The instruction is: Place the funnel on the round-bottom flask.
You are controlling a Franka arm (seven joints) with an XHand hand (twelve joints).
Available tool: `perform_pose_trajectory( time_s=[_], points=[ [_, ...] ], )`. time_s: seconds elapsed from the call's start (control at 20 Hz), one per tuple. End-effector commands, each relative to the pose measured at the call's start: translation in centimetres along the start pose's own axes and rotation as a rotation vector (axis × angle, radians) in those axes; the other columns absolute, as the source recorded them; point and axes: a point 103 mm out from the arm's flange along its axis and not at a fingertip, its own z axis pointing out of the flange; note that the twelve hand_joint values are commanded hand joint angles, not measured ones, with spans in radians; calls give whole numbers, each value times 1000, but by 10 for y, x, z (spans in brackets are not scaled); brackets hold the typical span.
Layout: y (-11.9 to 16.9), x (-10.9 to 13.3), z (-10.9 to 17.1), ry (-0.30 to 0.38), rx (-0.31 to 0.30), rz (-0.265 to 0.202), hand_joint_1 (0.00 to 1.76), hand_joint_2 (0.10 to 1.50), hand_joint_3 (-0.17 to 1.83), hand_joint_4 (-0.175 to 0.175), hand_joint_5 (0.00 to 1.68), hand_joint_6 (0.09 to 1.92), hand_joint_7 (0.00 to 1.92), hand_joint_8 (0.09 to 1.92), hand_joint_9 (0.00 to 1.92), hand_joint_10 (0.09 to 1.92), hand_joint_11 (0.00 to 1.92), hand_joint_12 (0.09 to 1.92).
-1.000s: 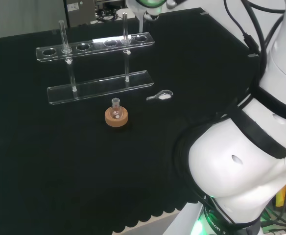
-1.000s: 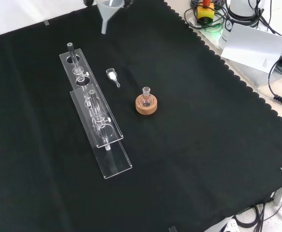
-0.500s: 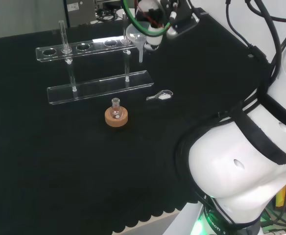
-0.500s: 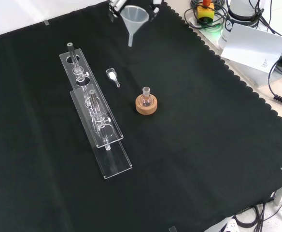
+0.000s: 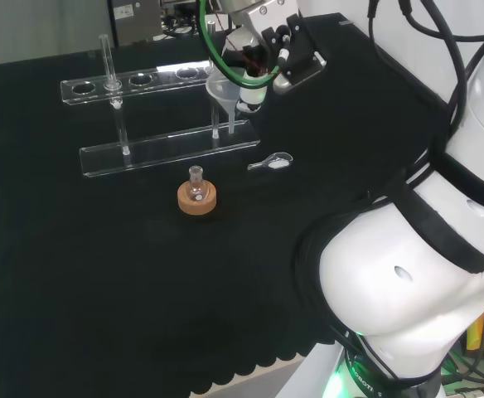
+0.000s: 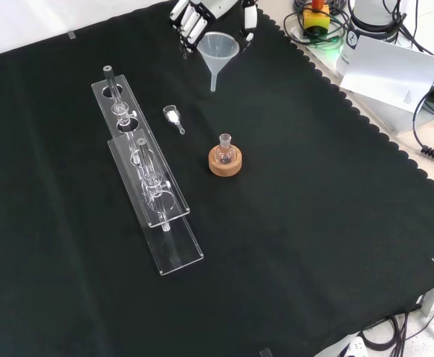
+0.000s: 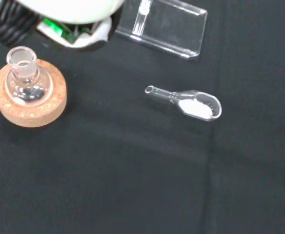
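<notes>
A small clear round-bottom flask (image 5: 196, 186) (image 6: 225, 147) (image 7: 24, 81) stands upright on a cork ring (image 5: 197, 201) (image 6: 225, 163) (image 7: 32, 108) in the middle of the cloth. The hand (image 5: 263, 51) (image 6: 202, 15) hangs in the air with its fingers and thumb curled round the rim of a clear funnel (image 5: 224, 93) (image 6: 217, 56), stem pointing down. In the front view the funnel is above and slightly left of the flask, well apart from it. In the head view it hangs to the right of and beyond the flask.
A clear test tube rack (image 5: 163, 108) (image 6: 146, 175) with tubes stands left of the flask in the front view. A small glass scoop with white powder (image 5: 273, 162) (image 6: 174, 117) (image 7: 191, 103) lies between rack and flask. White paper (image 6: 393, 73) and cables lie past the cloth's scalloped edge.
The hand has come down and toward the flask with the funnel, entering the front view from the top. Flask, rack and scoop have stayed put.
</notes>
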Motion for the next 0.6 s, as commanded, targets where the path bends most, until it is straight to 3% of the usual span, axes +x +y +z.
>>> perform_pose_trajectory(
  time_s=[0.05, 0.6],
  points=[
    [9, 10, 5, 1, 4, -22, 952, 683, 772, 10, 501, 973, 396, 720, 617, 572, 242, 1353],
    [28, 31, 16, -2, 20, -57, 952, 684, 774, 8, 499, 972, 389, 719, 616, 572, 243, 1352]
  ],
)
